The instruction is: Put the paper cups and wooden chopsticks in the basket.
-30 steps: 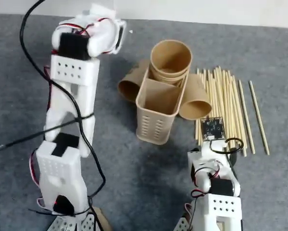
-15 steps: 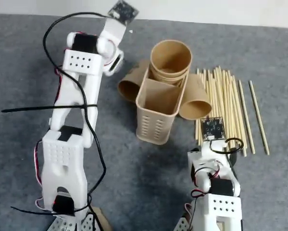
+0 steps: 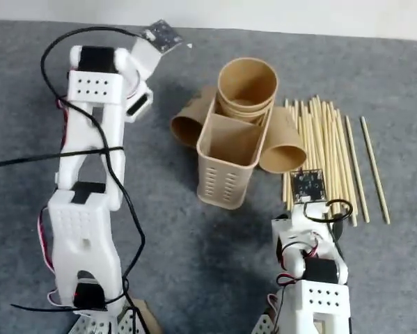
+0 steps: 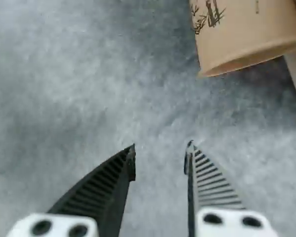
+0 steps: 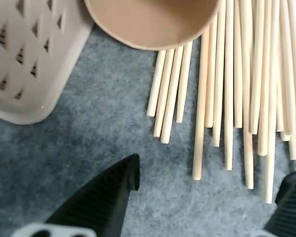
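Note:
A beige slotted basket (image 3: 225,170) stands mid-table with a stack of paper cups (image 3: 247,85) upright in its far end. One paper cup (image 3: 186,125) lies on its side against the basket's left wall, and it is the same cup (image 4: 239,29) that lies ahead of my open, empty left gripper (image 4: 160,150), well apart from it. Another cup (image 3: 283,147) lies on the right, its rim (image 5: 152,19) resting over the wooden chopsticks (image 3: 330,149). My right gripper (image 5: 212,182) is wide open above the near ends of the chopsticks (image 5: 236,98).
The basket's corner (image 5: 29,59) sits close beside the right gripper. Two loose chopsticks (image 3: 372,170) lie apart at the far right. Black cables (image 3: 90,153) hang around the left arm (image 3: 90,125). Grey carpet covers the table.
The left arm has lowered its gripper toward the table, and its wrist has turned. The right arm, the cups and the chopsticks have stayed put.

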